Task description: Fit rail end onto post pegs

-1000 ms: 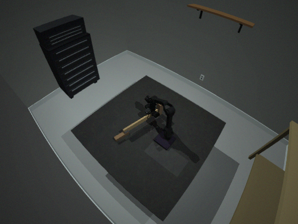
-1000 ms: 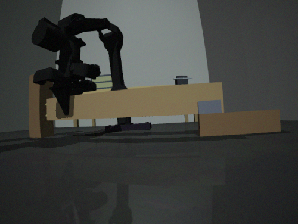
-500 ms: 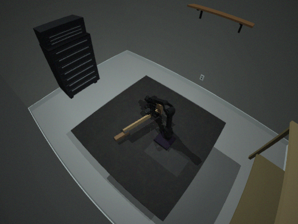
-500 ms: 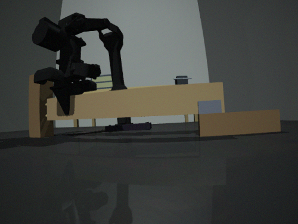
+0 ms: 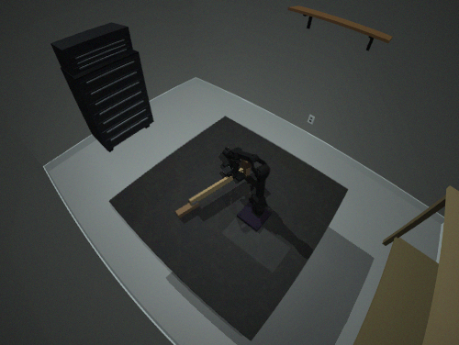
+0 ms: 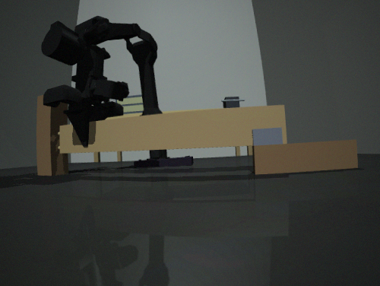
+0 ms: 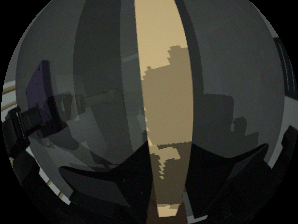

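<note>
Claw (image 6: 84,129) clamped on the rail (image 6: 182,129) near its post-side end, gripping from above. Rail held off the counter (image 6: 190,228), sloping slightly upward away from the claw toward the bracket (image 6: 267,136) on the footboard block (image 6: 305,157). Post (image 6: 47,141) just beyond the claw, pegs (image 6: 59,142) showing at the narrow gap between post and rail end.
</note>
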### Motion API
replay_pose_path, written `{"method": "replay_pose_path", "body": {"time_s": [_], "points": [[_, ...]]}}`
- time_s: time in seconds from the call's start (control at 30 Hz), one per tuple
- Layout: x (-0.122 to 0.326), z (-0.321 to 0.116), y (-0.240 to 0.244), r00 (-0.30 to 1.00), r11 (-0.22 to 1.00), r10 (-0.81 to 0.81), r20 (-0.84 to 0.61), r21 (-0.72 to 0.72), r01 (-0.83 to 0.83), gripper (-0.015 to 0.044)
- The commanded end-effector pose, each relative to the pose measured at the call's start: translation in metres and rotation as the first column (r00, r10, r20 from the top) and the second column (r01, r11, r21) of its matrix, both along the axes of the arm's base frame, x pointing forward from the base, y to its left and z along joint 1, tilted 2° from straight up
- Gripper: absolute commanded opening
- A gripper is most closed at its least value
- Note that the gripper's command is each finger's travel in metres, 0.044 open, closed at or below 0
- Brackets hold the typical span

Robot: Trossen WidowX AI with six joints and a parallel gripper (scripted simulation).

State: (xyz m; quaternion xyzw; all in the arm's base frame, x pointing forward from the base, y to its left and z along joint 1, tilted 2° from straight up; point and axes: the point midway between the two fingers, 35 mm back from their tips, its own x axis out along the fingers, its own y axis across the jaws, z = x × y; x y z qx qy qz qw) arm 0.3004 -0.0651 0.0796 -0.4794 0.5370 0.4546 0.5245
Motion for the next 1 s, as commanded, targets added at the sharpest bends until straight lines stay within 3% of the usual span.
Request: {"method": "replay_pose_path", "body": {"time_s": [0.0,0.97], "points": [[0.0003,0.0001,0.0002,1.000,1.000,-0.003,0.003,0.002,0.003,0.0000],[-0.0015,-0.0017,-0.0083,1.000,1.000,-0.003,0.003,0.001,0.003,0.0000]]}}
